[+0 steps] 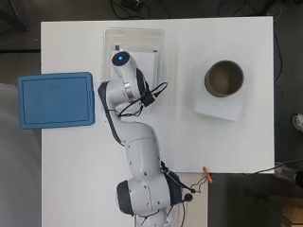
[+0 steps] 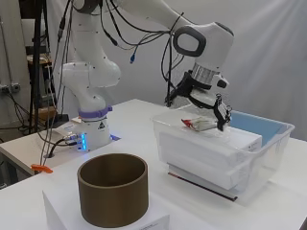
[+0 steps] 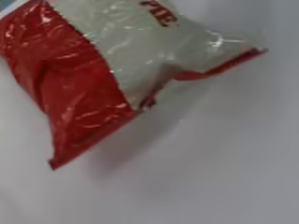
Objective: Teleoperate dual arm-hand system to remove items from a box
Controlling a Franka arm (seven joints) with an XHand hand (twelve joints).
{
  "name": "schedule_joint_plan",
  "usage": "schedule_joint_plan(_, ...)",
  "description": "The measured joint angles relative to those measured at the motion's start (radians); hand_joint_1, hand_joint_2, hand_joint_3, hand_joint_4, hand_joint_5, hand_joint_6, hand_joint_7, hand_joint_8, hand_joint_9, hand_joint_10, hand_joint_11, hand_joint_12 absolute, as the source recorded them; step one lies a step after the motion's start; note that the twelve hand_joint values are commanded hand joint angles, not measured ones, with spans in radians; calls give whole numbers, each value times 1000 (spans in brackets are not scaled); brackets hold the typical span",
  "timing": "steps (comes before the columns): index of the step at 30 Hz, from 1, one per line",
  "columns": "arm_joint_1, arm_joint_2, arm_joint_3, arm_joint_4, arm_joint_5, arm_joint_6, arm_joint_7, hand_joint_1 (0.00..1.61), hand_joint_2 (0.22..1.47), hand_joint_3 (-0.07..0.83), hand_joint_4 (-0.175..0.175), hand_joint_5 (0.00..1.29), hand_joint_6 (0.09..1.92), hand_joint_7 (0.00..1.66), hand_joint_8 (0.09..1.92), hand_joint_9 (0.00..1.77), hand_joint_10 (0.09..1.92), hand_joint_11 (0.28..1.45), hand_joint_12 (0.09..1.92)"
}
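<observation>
Hand, fingers beside the red-and-white packet: lift straight up, clear of the clear box rim.

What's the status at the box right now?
Hand over clear box, fingers pointing down. Red and white packet under it on white stack, contact unclear. Nothing in the way.

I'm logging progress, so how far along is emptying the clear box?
Nothing looks taken out yet. The hand hangs over the clear box, right at the red and white packet lying on the white stack inside; whether it grips is unclear. Lifting the packet out remains.
</observation>
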State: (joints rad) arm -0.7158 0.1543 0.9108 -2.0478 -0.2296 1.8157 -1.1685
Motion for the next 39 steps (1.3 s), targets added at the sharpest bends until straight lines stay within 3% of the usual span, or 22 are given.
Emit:
schedule_joint_plan(2, -38, -32, -35, 10, 29, -9, -3, 25, 744, -6, -3, 106, 87, 280, 87, 462, 87, 573, 87)
schedule_joint_plan(3, -89, -71, -27, 13, 56, -13, -11, 11, 734, -6, -5, 70, 87, 250, 87, 426, 87, 560, 87)
schedule_joint_plan(8, -525, -344, 368, -13, 135, 5, -39, 9, 756, 7, -9, 103, 87, 239, 87, 339, 87, 454, 87)
schedule_joint_plan(14, -711, -405, 814, -87, 117, 85, -39, 0, 758, 4, -25, 125, 87, 235, 87, 310, 87, 428, 87)
schedule_joint_plan(20, -683, -451, 689, -179, -6, 201, 25, 157, 813, 17, -32, 76, 87, 173, 87, 262, 87, 410, 87)
schedule_joint_plan(26, -704, -519, 734, -184, -77, 181, 160, 206, 813, 5, -57, 7, 87, 100, 87, 222, 87, 396, 87)
schedule_joint_plan(27, -702, -522, 742, -188, -85, 183, 167, 376, 915, 10, -14, 250, 87, 350, 87, 469, 87, 512, 87)
schedule_joint_plan(28, -700, -525, 740, -194, -92, 188, 173, 682, 1022, 71, -4, 476, 499, 525, 598, 720, 596, 665, 552)
schedule_joint_plan(29, -693, -530, 722, -204, -95, 200, 174, 900, 1095, 93, 62, 615, 1083, 701, 1171, 974, 1163, 873, 1103)
schedule_joint_plan(30, -678, -533, 689, -216, -86, 221, 162, 1016, 1149, 80, 114, 661, 1478, 804, 1540, 1126, 1527, 992, 1464)
schedule_joint_plan(32, -636, -530, 608, -226, -45, 258, 113, 1090, 1202, 49, 161, 672, 1816, 876, 1847, 1225, 1829, 1064, 1758)
schedule_joint_plan(33, -618, -528, 570, -224, -28, 263, 92, 1036, 1230, 40, 131, 673, 1714, 850, 1897, 1212, 1878, 1062, 1811)
schedule_joint_plan(34, -606, -527, 534, -220, -14, 260, 74, 1007, 1249, 27, 78, 678, 1593, 817, 1920, 1189, 1902, 1049, 1837)
schedule_joint_plan(36, -608, -526, 498, -209, 14, 247, 41, 1160, 1268, 86, 51, 690, 809, 668, 1779, 1070, 1917, 934, 1846)
schedule_joint_plan(37, -615, -524, 504, -200, 39, 239, 18, 1216, 1260, 77, 45, 734, 511, 668, 1676, 1022, 1886, 881, 1816)
schedule_joint_plan(38, -617, -522, 530, -192, 66, 232, -2, 1314, 1227, 54, 38, 764, 323, 683, 1512, 960, 1729, 806, 1741)
schedule_joint_plan(39, -613, -522, 555, -184, 81, 228, -14, 1337, 1213, 46, -41, 749, 656, 684, 1406, 910, 1613, 768, 1654)
